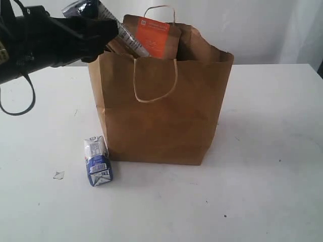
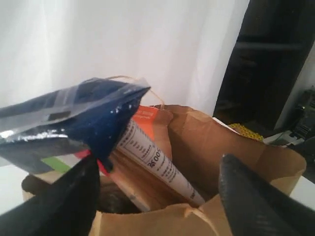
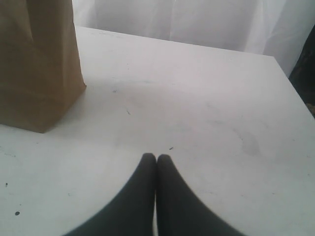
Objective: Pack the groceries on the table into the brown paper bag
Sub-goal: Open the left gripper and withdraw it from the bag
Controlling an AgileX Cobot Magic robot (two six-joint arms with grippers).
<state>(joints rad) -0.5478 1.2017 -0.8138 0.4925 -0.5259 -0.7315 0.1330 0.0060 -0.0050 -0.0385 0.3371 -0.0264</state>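
Observation:
The brown paper bag (image 1: 161,111) stands upright mid-table, with the brown pouch with orange label (image 1: 151,35) poking out of its top. The blue spaghetti packet (image 1: 108,22) leans out of the bag's left corner, its white-labelled end down inside (image 2: 157,162). My left gripper (image 1: 103,33) hovers over that corner, open, the packet resting against one finger (image 2: 64,201). The small blue-white carton (image 1: 98,161) lies on the table by the bag's front left corner. My right gripper (image 3: 156,158) is shut and empty, low over the table (image 3: 206,113), away from the bag (image 3: 34,64). Canister and jars are hidden.
A small clear scrap (image 1: 58,175) lies on the white table (image 1: 262,176) left of the carton. The bag's near handle (image 1: 154,83) hangs down its front; the far one stands up. A dark rack (image 2: 275,59) stands beyond the bag.

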